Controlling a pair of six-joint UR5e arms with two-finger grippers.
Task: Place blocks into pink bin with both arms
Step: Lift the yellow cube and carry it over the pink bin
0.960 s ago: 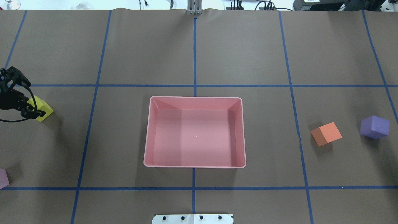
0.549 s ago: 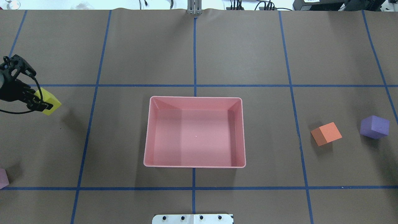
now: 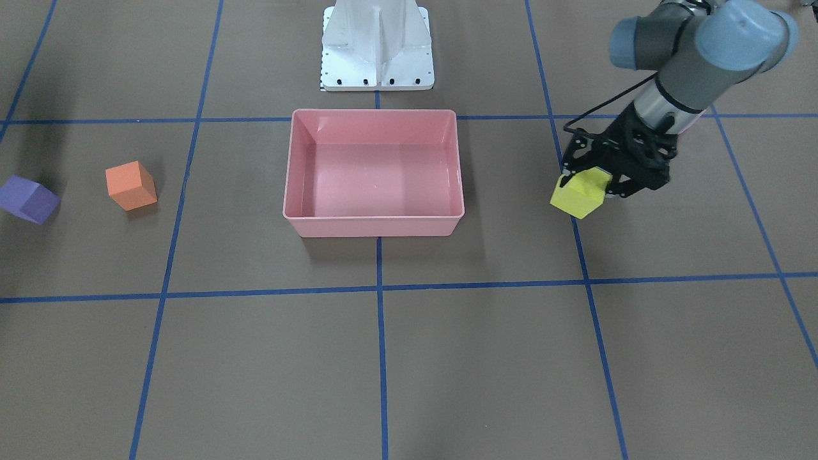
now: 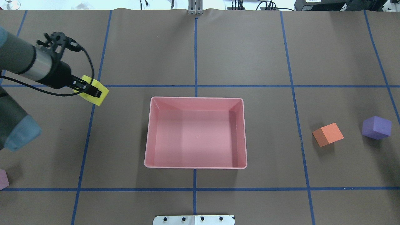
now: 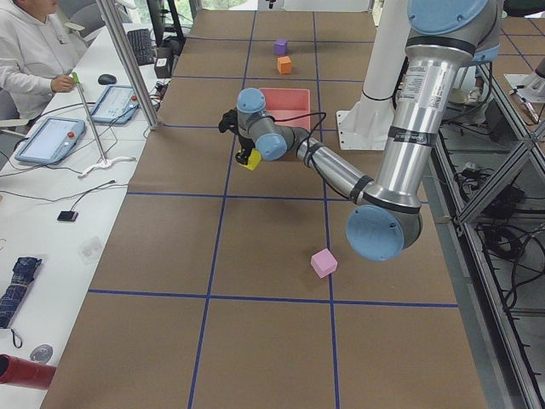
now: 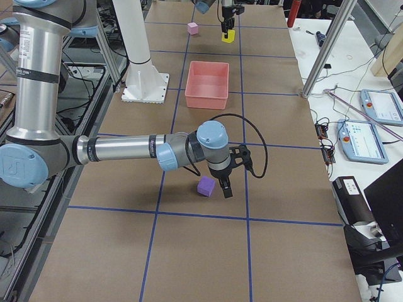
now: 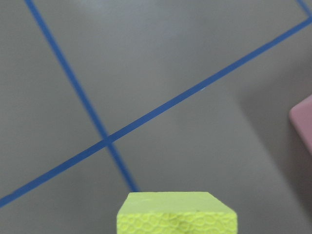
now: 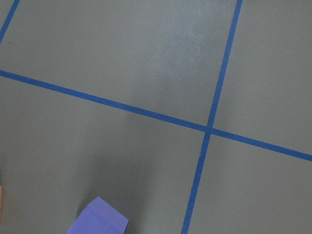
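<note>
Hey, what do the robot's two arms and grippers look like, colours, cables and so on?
Both arms, left arm and right arm, are grey metallic tubes with light-blue caps at the rounded joints. Each ends in a black gripper, the left gripper and right gripper, with a black cable looping by the wrist.

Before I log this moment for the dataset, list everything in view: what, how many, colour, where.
pink bin: one, salmon pink, table centre, empty
yellow block: one, yellow, held off table, robot's left of bin
orange block: one, orange, on table, robot's right of bin
purple block: one, purple, on table, farther right
light pink block: one, lilac-pink, on table, far left
table cover: one, brown, blue tape grid
pedestal: one, white, robot's side of bin
operator: one, white top, side bench
left gripper: one, black, shut on yellow block
right gripper: one, black, beside purple block, state unclear
</note>
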